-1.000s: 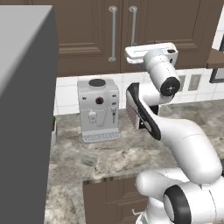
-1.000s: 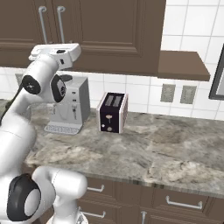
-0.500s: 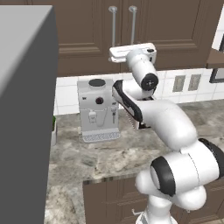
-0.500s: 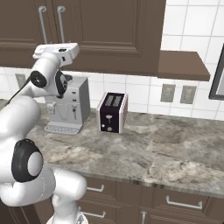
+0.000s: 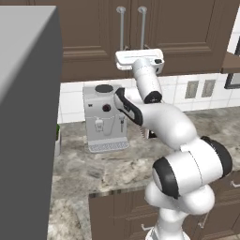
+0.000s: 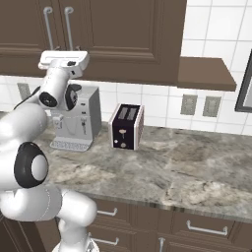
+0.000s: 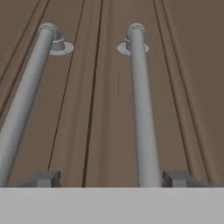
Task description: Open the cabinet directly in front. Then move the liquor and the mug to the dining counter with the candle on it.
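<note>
The dark brown cabinet is in front of me with both doors shut. Its two silver bar handles stand side by side at the middle seam. My gripper is raised against the lower end of these handles, also gripper. In the hand view the gripper is open. The right handle runs down between its fingertips, close to the right one. The left handle passes outside the left fingertip. The liquor, the mug, the candle and the dining counter are out of view.
Under the cabinet, a marbled counter carries a silver coffee machine and a black and white toaster. A tall grey block stands close on the left. A brown shelf juts from the tiled wall on the right.
My hand has swung left and closer to the cabinet, ending at the door handles. The arm's elbow has risen. The doors have not moved.
</note>
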Available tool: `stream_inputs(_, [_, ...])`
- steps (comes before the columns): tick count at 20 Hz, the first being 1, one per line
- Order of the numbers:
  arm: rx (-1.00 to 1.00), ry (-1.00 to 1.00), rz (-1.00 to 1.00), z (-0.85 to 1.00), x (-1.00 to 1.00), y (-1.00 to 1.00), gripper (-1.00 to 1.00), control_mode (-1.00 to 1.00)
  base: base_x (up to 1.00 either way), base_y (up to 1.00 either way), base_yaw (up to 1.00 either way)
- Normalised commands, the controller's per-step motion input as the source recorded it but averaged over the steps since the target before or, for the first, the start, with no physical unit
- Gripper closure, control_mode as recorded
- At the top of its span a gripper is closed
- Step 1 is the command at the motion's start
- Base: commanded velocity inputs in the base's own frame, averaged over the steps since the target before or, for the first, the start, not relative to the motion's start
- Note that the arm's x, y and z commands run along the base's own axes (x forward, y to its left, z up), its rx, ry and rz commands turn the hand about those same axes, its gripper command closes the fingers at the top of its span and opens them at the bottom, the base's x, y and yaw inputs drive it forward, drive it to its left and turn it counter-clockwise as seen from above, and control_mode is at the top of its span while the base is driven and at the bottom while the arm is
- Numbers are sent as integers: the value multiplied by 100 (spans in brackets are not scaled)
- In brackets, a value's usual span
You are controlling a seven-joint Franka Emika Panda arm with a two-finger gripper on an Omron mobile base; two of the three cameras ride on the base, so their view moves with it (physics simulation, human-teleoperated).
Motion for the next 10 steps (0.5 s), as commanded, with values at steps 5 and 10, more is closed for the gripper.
stream_inputs(5, [10,0,0,16,-21,-36,-100,-100,0,0,0])
stream_inputs(10, [3,-1,-1,2,-11,-16,-100,-100,0,0,0])
